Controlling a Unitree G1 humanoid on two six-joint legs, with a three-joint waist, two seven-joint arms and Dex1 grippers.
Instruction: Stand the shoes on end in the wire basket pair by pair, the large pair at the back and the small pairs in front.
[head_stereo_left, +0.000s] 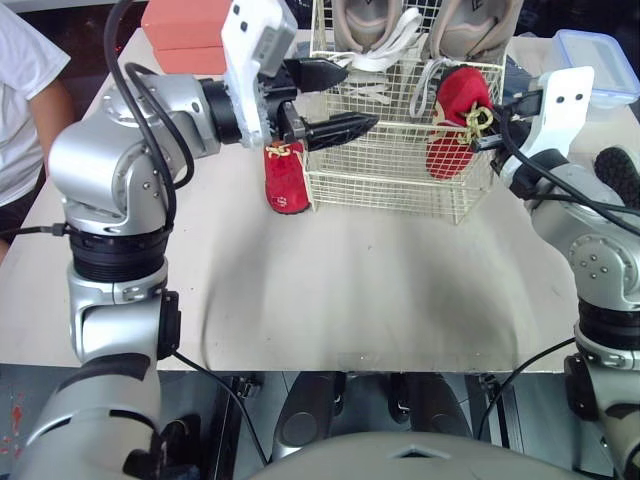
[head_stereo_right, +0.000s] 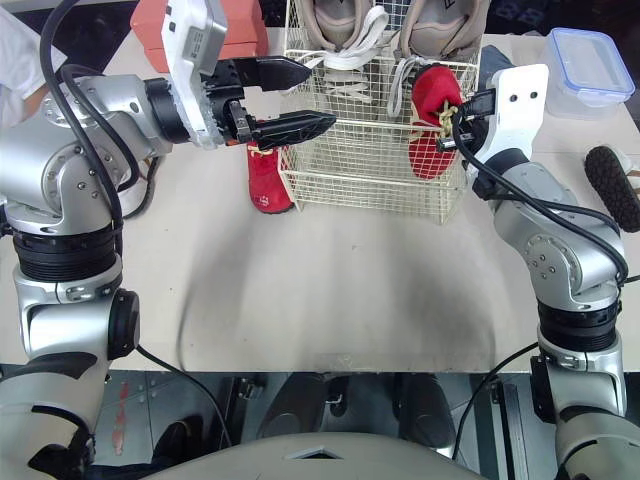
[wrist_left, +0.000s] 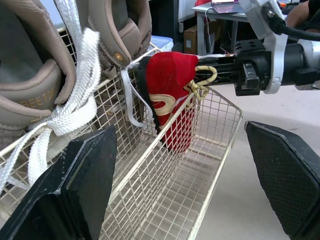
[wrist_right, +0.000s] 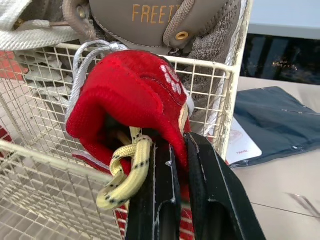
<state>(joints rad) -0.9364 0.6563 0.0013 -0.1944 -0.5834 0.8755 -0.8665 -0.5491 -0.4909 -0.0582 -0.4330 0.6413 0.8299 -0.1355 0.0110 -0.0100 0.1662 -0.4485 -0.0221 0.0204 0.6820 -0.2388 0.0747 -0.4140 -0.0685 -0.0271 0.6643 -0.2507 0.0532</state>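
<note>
The red shoe (head_stereo_left: 458, 110), clenched at its collar by the right hand (wrist_right: 181, 150), is best lowered straight, toe down, into the front right corner of the wire basket (head_stereo_left: 390, 170) and released only once propped. The large tan pair (head_stereo_left: 470, 25) is stood along the basket's back. A second red shoe (head_stereo_left: 285, 178) is seen on the desk (head_stereo_left: 350, 280) outside the front left corner, with the left hand (head_stereo_left: 358, 96) spread open above it.

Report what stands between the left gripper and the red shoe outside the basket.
Nothing visible does. The red shoe stands beside the basket's left wall, just below the open left gripper.
</note>
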